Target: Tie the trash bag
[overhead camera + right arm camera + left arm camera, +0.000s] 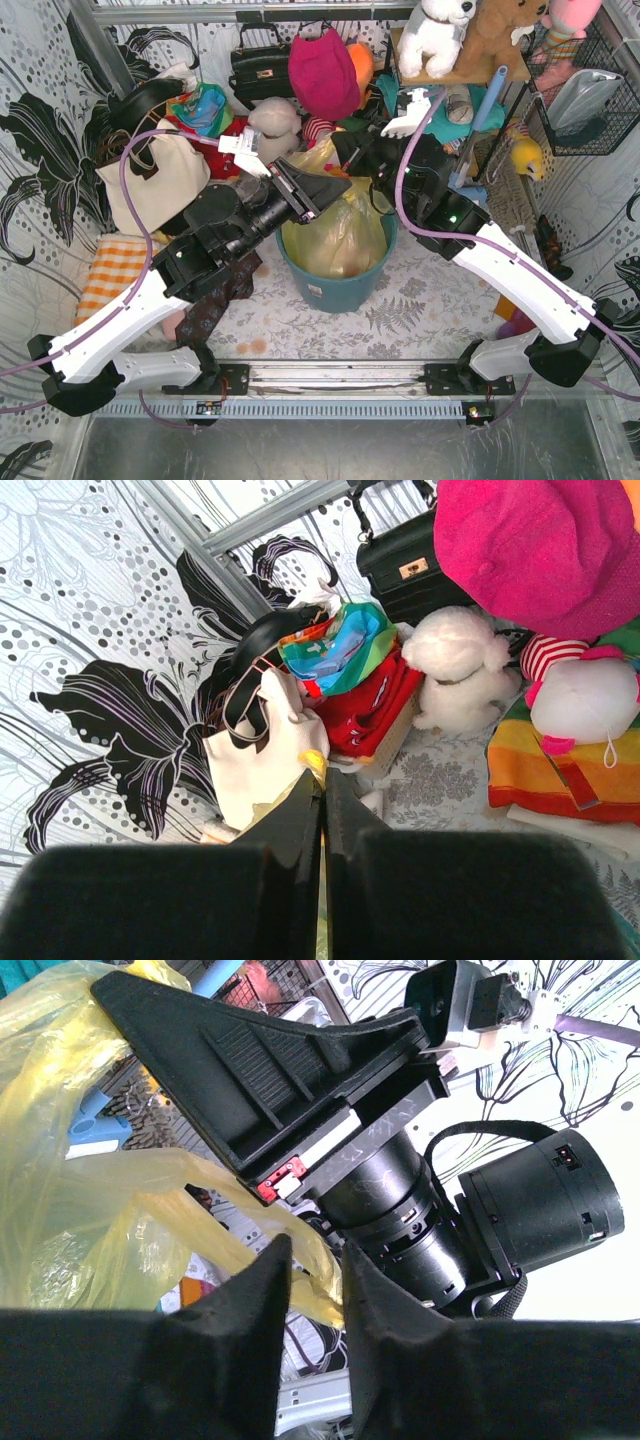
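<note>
The trash bag [340, 238] is translucent yellow-green and lines the teal bucket [335, 285] at the table's middle. Its top edge is pulled up and back between both grippers. My left gripper [335, 188] is above the bucket's rear rim. In the left wrist view its fingers [255, 1300] stand a little apart, with a twisted strip of the bag [250, 1235] passing between the tips. My right gripper [322, 772] is shut on a small yellow fold of the bag [315, 763]. From the top it sits just behind the left one [348, 155].
A cream canvas tote [160, 180] with dark straps stands to the left of the bucket. Plush toys [275, 120], a black handbag [262, 68] and a pink hat [322, 72] crowd the back. A dark patterned cloth [215, 300] lies at the front left. A wire basket [590, 90] hangs on the right.
</note>
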`<action>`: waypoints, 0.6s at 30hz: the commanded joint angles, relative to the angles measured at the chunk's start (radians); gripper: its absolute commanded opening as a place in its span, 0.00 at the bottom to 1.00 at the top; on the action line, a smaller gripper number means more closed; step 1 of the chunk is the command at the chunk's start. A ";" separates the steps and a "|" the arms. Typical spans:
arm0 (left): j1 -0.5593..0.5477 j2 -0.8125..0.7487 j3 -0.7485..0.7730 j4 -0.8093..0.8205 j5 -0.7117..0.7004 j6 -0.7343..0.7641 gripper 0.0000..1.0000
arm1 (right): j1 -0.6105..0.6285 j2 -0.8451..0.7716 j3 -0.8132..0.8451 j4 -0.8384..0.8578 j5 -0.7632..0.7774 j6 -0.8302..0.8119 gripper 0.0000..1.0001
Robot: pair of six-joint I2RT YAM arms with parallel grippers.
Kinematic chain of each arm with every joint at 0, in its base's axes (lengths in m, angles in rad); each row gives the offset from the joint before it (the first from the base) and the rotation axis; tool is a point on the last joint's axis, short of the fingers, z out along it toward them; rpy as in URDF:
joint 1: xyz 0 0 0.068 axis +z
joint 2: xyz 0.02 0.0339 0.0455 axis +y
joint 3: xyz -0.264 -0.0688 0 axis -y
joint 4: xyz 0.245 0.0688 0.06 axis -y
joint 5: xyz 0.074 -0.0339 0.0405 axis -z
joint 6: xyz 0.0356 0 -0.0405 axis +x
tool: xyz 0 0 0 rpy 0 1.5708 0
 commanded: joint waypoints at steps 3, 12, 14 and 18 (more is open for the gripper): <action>-0.007 -0.009 0.037 0.022 -0.021 0.011 0.10 | -0.006 -0.036 -0.015 0.032 -0.001 0.017 0.00; -0.007 -0.013 0.111 0.005 0.007 0.185 0.00 | -0.006 -0.045 -0.013 0.043 -0.023 -0.005 0.00; -0.006 -0.016 0.118 0.036 0.025 0.245 0.00 | -0.006 -0.044 -0.008 0.065 -0.070 -0.014 0.00; -0.007 -0.027 0.130 0.078 0.057 0.359 0.00 | -0.006 -0.021 0.047 0.064 -0.158 -0.014 0.00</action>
